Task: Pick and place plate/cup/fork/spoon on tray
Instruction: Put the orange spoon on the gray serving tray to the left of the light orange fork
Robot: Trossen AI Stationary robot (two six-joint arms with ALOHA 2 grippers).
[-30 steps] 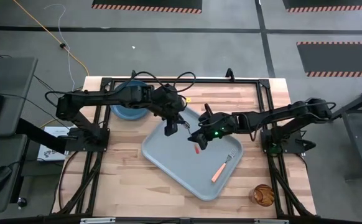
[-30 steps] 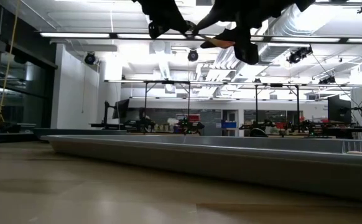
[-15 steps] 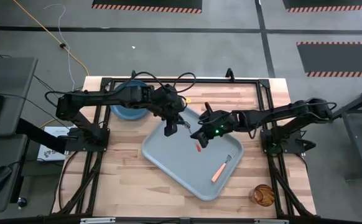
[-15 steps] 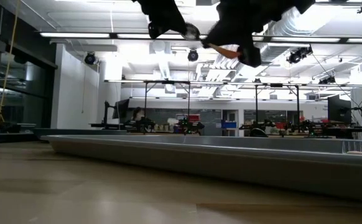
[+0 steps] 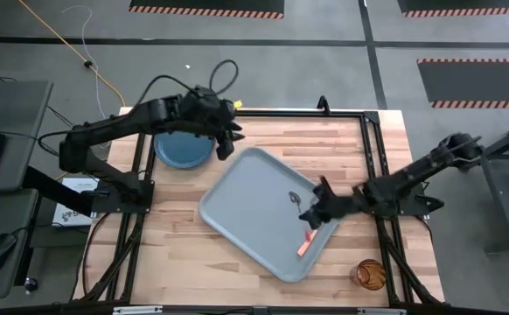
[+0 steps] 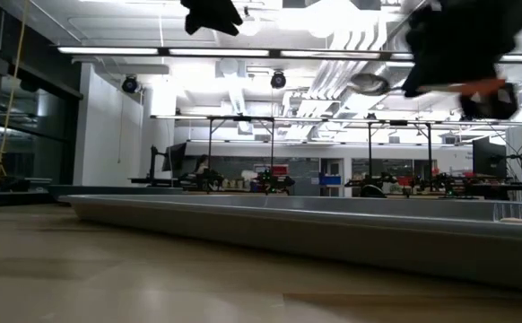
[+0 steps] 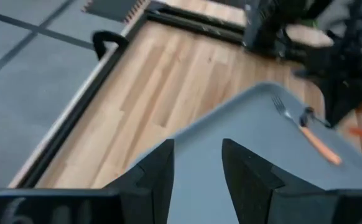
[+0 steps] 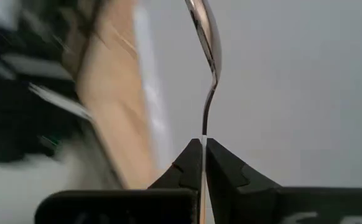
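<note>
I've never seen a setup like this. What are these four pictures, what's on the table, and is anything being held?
Two dark robot arms work at a wooden table. One picture looks straight down from above, one looks level across the tabletop, and the other two come from a camera on each wrist.

On the table lies a grey-blue tray with the fork on it. A blue plate sits beside the tray, and an amber cup stands near the table's corner.

The right gripper is shut on the spoon, holding it above the tray. The left gripper is open and empty, near the plate.
</note>
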